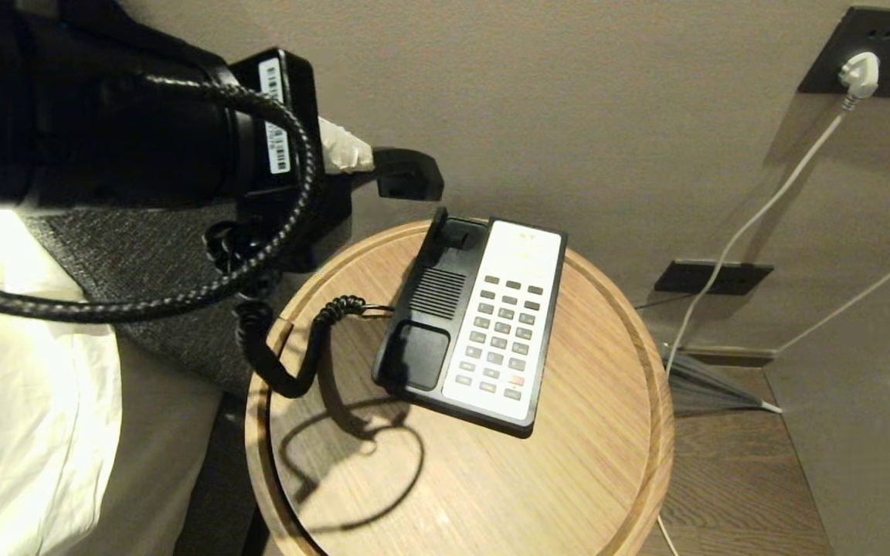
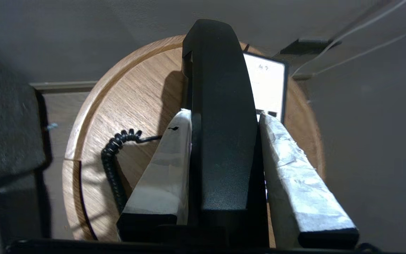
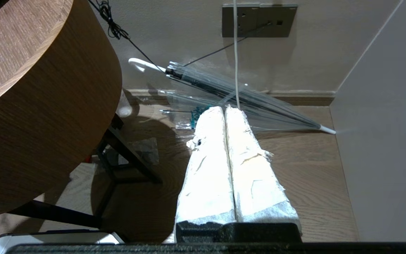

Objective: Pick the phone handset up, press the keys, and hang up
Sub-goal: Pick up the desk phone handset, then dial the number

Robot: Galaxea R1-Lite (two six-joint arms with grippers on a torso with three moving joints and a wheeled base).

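Clamped on the phone handset point(image 2: 220, 116), the left gripper point(image 2: 224, 120) leaves its cord point(image 1: 290, 363) slack, not dragging the phone base point(image 1: 422, 347); right gripper point(image 3: 226, 111) shut.

My white-wrapped left claw point(image 2: 224, 121) grips a glossy black handset point(image 2: 220, 116) above dark grey keys point(image 1: 501, 334) (one reddish-orange) and a wood-grain table point(image 1: 592, 463).

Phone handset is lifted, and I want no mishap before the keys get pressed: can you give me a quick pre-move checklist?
1. Phone handset clamped between the left pincer fingers: ok.
2. Handset clear of the phone base: ok.
3. Keys uncovered: ok.
4. Coiled cord free of the keys: ok.
5. Right pincer near the keys: not ok, it is shut and down beside the round table.
6. Base steady on the table: ok.
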